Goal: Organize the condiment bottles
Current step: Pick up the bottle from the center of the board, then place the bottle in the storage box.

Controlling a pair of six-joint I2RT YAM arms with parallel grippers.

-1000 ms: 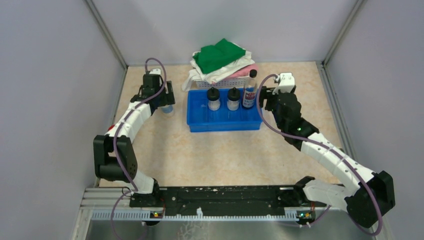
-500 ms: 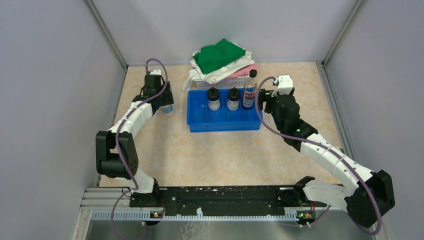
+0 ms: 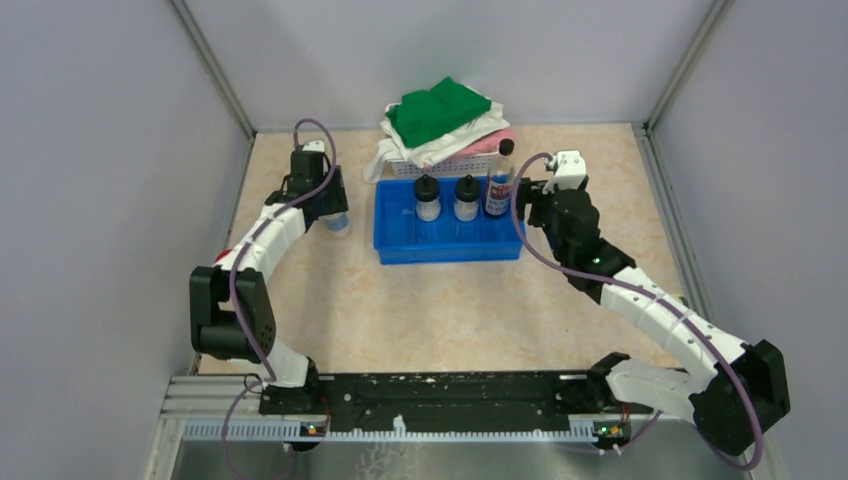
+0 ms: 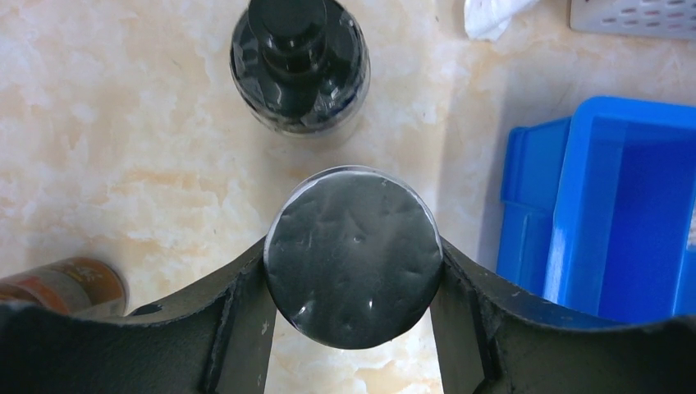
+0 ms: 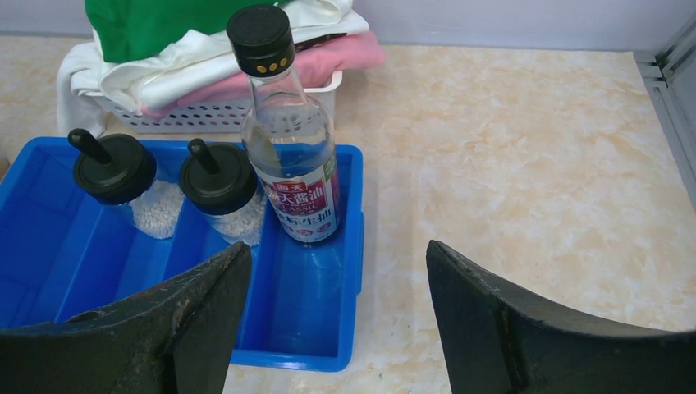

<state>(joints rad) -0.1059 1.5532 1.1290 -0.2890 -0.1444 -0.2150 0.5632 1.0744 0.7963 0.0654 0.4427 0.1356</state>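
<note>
Left arm has the jar; tray lies at 3 o'clock.

Left gripper [image 4: 354, 263] clamped on silver-capped jar [image 4: 353, 238], one finger each side; jar upright, cap facing the wrist camera. Cannot tell if it is off the table. Blue tray [image 4: 566, 205] sits near at 3 o'clock; black-capped bottle [image 4: 299, 61] stands apart at 12 o'clock. Right gripper [image 5: 336, 253] is spread and empty, facing the tall bottle [image 5: 291, 164] in the tray. Likely next: carry toward 3 o'clock, over the rim.

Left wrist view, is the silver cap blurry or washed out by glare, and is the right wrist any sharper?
Left wrist: silver cap sharp, dimples visible, only a soft sheen. Right wrist: tall bottle label crisp; near fingers dark, showing little detail.
</note>
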